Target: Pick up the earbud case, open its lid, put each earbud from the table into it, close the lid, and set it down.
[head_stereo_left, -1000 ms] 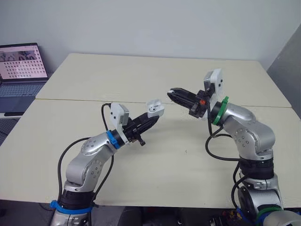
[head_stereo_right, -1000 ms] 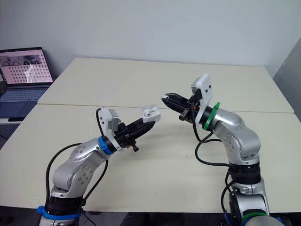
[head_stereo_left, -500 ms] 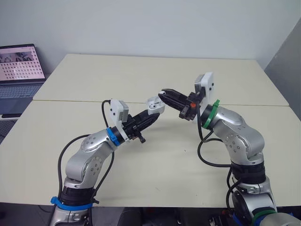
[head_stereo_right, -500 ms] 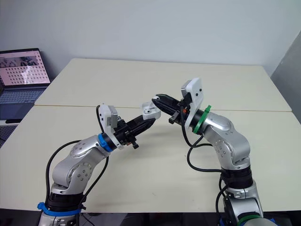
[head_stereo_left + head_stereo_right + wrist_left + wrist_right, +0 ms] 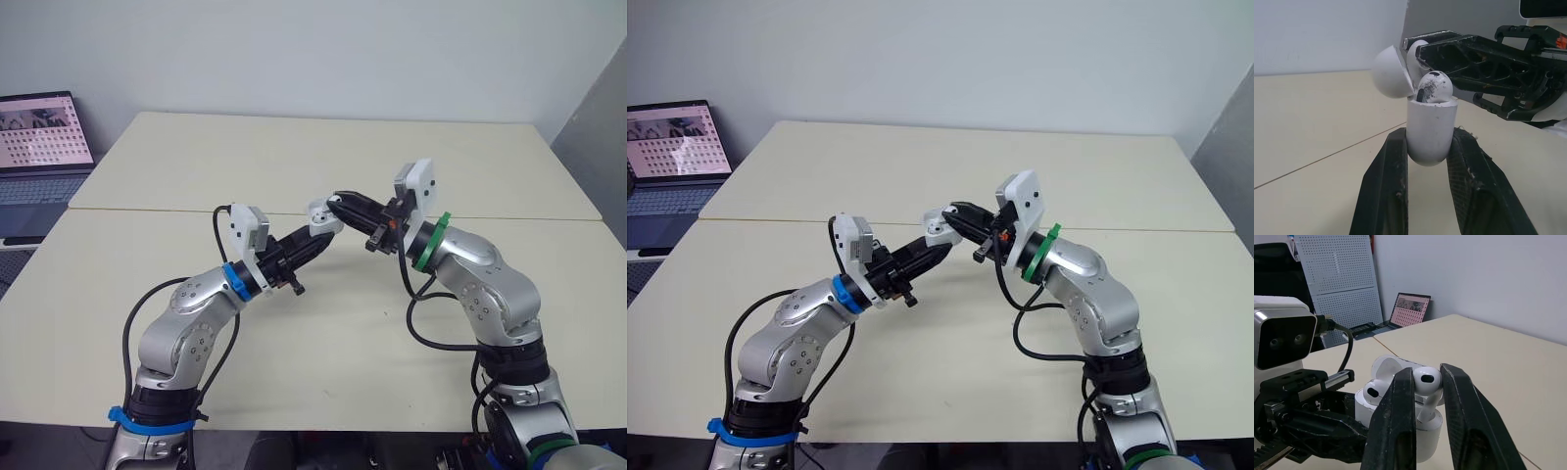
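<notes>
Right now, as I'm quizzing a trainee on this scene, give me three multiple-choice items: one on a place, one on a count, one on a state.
1. Where is the earbud case?
A. between the left hand's fingers, above the table
B. lying on the table
C. under the table

2. How many earbuds show?
A. one
B. two
C. three

3. How is the case's lid?
A. open
B. shut
C. taken off

Answers:
1 A, the left hand's fingers clamp its body in the air.
2 B, a seated earbud sits in the case and a held earbud is pinched by the right hand.
3 A, the lid is tipped back on its hinge.
</notes>
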You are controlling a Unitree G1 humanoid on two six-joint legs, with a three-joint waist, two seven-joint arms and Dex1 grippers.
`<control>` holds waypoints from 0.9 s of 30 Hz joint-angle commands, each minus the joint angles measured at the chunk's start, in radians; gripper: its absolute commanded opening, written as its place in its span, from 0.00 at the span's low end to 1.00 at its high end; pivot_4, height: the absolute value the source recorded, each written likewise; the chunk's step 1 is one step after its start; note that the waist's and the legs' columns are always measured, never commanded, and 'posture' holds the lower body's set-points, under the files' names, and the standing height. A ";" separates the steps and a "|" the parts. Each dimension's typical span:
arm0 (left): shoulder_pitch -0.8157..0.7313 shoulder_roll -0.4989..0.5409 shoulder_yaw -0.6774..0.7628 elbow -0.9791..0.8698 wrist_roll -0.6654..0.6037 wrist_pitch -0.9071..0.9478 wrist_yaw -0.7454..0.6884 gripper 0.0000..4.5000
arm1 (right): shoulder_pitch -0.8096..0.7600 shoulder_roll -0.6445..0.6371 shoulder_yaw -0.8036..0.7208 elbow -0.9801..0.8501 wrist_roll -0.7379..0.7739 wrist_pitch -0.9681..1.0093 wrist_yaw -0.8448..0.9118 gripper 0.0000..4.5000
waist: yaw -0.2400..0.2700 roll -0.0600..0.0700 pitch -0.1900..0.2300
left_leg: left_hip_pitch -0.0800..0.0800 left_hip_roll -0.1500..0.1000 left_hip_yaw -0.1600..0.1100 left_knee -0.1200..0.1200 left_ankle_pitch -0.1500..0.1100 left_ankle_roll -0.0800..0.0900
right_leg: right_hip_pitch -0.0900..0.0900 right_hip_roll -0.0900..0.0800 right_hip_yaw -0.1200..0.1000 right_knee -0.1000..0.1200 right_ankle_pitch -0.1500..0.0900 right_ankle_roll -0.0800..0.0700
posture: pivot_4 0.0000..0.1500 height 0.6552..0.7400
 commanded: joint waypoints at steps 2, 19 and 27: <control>-0.013 -0.006 0.005 -0.036 -0.009 -0.018 -0.001 0.16 | 0.014 -0.014 0.014 -0.023 -0.020 -0.032 -0.003 0.09 | 0.000 0.000 0.000 | 0.000 0.000 0.000 0.000 0.000 0.000 | 0.000 0.000 0.000 0.000 0.000 0.000 | 1.00 1.00; -0.001 -0.007 0.001 -0.037 -0.001 -0.021 -0.012 0.16 | 0.056 -0.164 -0.093 -0.057 0.093 0.043 0.094 0.55 | 0.002 0.000 0.000 | -0.001 0.000 0.000 0.000 0.000 0.000 | 0.000 0.000 0.000 -0.001 0.000 -0.001 | 1.00 1.00; 0.038 0.034 -0.048 -0.043 0.039 -0.049 -0.084 0.16 | 0.022 -0.314 -0.113 0.042 0.120 0.108 0.164 0.55 | -0.004 0.000 0.000 | -0.001 0.000 0.001 0.000 0.000 0.000 | -0.001 0.000 0.001 -0.001 -0.002 -0.003 | 1.00 1.00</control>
